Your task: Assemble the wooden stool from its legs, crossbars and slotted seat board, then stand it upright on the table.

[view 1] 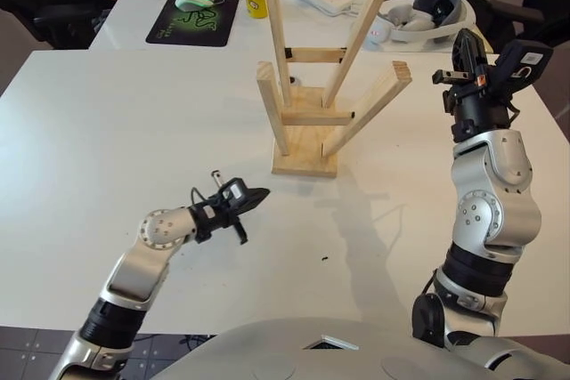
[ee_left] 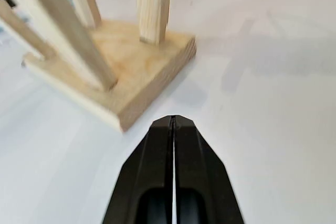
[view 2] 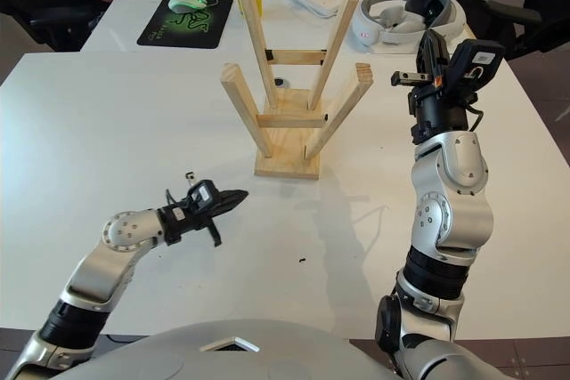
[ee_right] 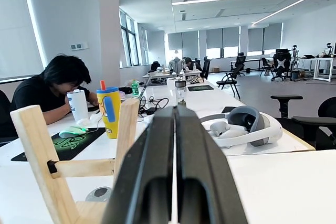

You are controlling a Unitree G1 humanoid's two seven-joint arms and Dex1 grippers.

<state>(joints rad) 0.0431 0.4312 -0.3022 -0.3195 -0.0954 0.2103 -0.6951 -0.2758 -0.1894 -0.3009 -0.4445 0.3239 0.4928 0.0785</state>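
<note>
While the pale wooden stool (view 1: 307,116) is standing upside down in the upper middle of the frame, its seat board (view 1: 305,163) is lying flat on the white table (view 1: 107,131) and its four splayed legs (view 1: 271,104), joined by crossbars (view 1: 313,55), are pointing up. The left gripper (view 1: 260,194), jaws pressed together, is hovering at lower left, aiming toward the seat board. The right gripper (view 1: 464,46), jaws likewise together, is hanging raised at the right.

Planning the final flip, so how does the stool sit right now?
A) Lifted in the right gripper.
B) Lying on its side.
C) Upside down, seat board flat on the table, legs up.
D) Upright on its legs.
C: the seat board lies flat on the table and the legs point upward from it.
</note>
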